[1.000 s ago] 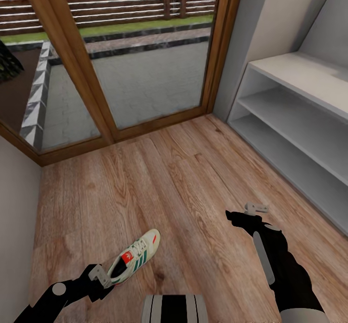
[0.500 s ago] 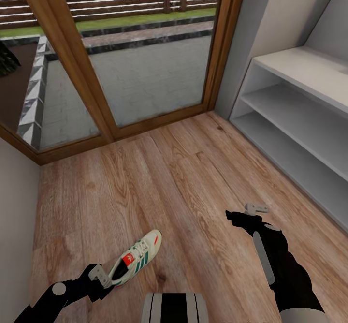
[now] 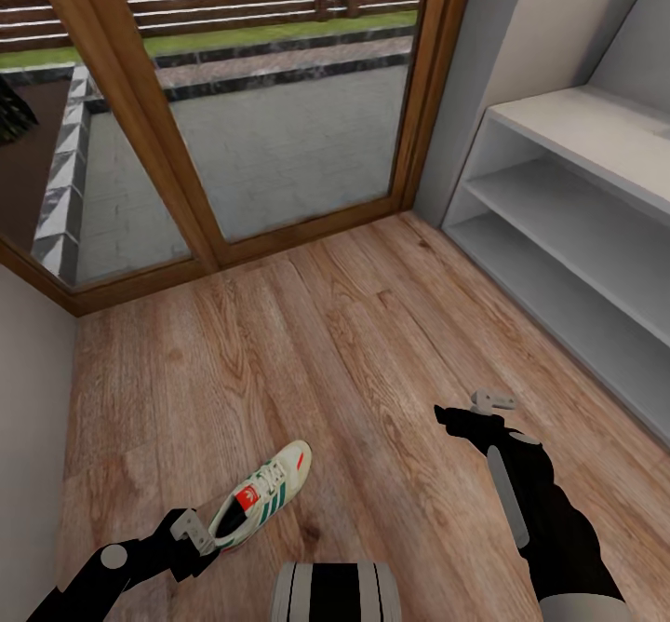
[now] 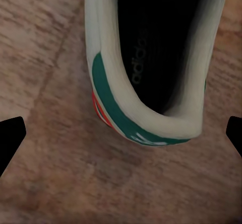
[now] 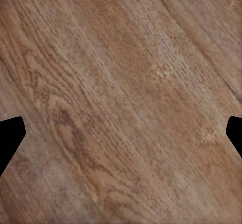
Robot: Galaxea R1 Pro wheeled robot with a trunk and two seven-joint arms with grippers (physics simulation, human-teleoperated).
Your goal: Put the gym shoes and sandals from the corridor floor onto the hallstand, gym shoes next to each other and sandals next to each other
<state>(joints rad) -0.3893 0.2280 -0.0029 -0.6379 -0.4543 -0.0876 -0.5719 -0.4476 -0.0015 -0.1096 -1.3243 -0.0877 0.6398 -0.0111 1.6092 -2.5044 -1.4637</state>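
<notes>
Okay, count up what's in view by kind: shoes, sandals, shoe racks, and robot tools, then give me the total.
Gym shoes: 1, the gym shoe on the corridor floor
Sandals: 0
Shoe racks: 1, the hallstand
Tools: 2, the left tool and the right tool
Total: 4

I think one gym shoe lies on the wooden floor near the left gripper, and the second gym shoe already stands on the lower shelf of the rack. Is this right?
Not quite. The gym shoe does lie on the floor by the left gripper, but the head view shows the rack shelves bare; no second shoe stands there.
</notes>
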